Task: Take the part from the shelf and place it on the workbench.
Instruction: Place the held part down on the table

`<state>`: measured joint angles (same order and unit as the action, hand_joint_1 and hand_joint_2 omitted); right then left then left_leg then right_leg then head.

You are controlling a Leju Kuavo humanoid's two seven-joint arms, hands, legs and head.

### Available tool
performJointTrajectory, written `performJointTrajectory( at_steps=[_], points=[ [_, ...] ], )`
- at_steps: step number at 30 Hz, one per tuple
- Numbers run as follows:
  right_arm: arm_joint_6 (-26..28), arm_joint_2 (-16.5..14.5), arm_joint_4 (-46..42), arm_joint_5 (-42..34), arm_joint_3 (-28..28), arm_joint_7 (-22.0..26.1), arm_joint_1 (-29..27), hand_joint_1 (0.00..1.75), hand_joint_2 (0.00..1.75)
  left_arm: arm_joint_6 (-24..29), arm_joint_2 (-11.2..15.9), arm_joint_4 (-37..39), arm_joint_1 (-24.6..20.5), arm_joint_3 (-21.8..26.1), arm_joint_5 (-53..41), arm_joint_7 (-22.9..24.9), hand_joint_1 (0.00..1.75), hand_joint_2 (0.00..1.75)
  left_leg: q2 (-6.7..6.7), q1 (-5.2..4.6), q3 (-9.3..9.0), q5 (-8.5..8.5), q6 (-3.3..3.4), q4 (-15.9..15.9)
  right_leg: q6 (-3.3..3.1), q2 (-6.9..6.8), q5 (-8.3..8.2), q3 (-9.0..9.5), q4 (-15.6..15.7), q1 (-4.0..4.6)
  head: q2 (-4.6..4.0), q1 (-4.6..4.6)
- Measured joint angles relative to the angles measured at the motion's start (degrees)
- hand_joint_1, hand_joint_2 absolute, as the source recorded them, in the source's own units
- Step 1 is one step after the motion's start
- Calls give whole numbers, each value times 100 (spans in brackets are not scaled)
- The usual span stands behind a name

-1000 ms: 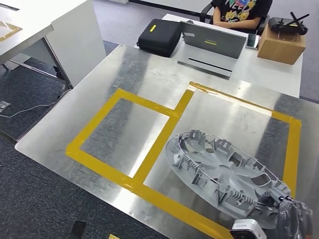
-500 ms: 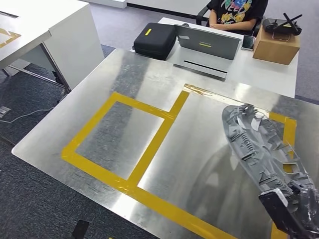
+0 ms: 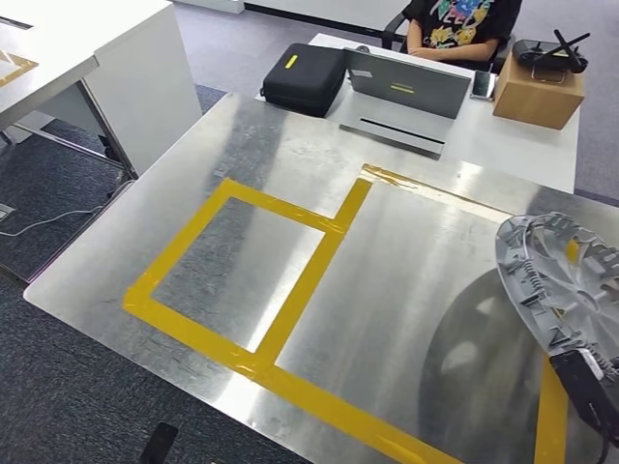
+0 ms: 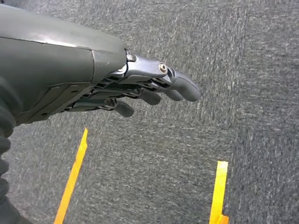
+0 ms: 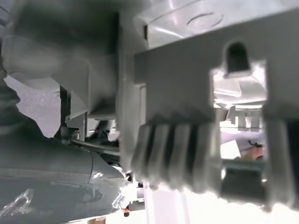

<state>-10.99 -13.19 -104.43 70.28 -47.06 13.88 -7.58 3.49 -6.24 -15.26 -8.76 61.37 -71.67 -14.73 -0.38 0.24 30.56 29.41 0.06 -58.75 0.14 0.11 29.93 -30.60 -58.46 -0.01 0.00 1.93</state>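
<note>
The part (image 3: pixel 566 280), a grey round ribbed plastic disc, hangs tilted over the right edge of the metal workbench (image 3: pixel 292 164). My right hand (image 3: pixel 590 387) grips its near rim at the lower right corner of the head view. In the right wrist view the part's ribs (image 5: pixel 197 93) sit close against the camera, with my right hand (image 5: pixel 53 172) beside them. My left hand (image 4: pixel 141 88) hangs over grey carpet with its fingers stretched out and nothing in it.
Yellow tape (image 3: pixel 307 280) marks two rectangles on the workbench. Behind it a white desk carries a black case (image 3: pixel 305 74), a laptop (image 3: pixel 405 85), a phone (image 3: pixel 484 84) and a cardboard box (image 3: pixel 538 92); a person (image 3: pixel 459 24) sits there. Another white table (image 3: pixel 87 58) stands far left.
The part has swung from the right rectangle's middle out to the bench's right edge and turned its face more toward the head camera, still in my right hand. The head view has shifted slightly.
</note>
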Motion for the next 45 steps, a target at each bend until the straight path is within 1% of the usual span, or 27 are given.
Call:
performJointTrajectory(
  at_steps=[5, 10, 13, 15, 18, 22, 25, 28, 32, 45],
  points=[
    [220, 51, 8, 200, 274, 13, -85, 0, 175, 24, -1, 0, -28, -65, 2, 0, 0, 175, 8, -4, 1, 6, 10, 0, 1, 6, 0, -4, 4, -3, 0, -1],
    [279, 63, 56, 329, 530, -13, -169, 0, 175, 30, -3, 0, -50, -98, -7, 1, 0, 175, 11, -4, 4, 5, 13, 0, 3, 5, -1, -9, 4, -3, 0, -2],
    [400, 64, 87, 556, 835, -57, -274, 0, 175, 33, -9, 0, -60, -128, -33, 20, 0, 175, 11, -3, 10, 4, 14, 0, 3, 5, -1, -13, 3, -3, 0, -3],
    [545, 73, 91, 715, 1183, -169, -348, 0, 175, 37, -24, 0, -76, -161, -48, 38, 0, 175, 11, -2, 11, 4, 14, 0, 3, 7, 0, -16, 2, -2, 0, -3],
    [782, 137, 91, 840, 1908, -469, -455, 0, 175, 47, -54, 0, -110, -227, -67, 51, 0, 175, 11, -2, 12, 3, 13, 1, 1, 7, 1, -19, 0, -2, 0, -3],
    [1038, 355, 91, 798, 2937, -893, -535, 0, 175, 61, -82, 0, -144, -285, -69, 57, 0, 175, 11, 0, 12, 3, 13, 1, 1, 7, 2, -22, 0, -1, 0, -3],
    [1073, 473, 91, 769, 3373, -986, -580, 0, 175, 62, -88, 0, -148, -317, -69, 59, 0, 175, 11, 1, 14, 3, 13, 1, 3, 7, 4, -22, 0, -1, 0, -3],
    [1079, 544, 91, 755, 3582, -1014, -608, 0, 175, 63, -89, 0, -148, -345, -69, 59, 0, 175, 11, 0, 16, 4, 13, 1, 3, 7, 4, -23, 0, -1, 0, -2],
    [1080, 598, 91, 754, 3724, -1017, -634, 0, 175, 63, -87, 0, -148, -372, -69, 59, 0, 175, 11, -2, 18, 4, 14, 1, 3, 7, 4, -23, 0, -3, 0, -2],
    [1080, 634, 91, 754, 3840, -1017, -649, 0, 175, 62, -86, 0, -148, -376, -69, 59, 0, 175, 11, -2, 18, 4, 14, 1, 3, 7, 4, -27, 0, -3, 0, -3]
  ],
)
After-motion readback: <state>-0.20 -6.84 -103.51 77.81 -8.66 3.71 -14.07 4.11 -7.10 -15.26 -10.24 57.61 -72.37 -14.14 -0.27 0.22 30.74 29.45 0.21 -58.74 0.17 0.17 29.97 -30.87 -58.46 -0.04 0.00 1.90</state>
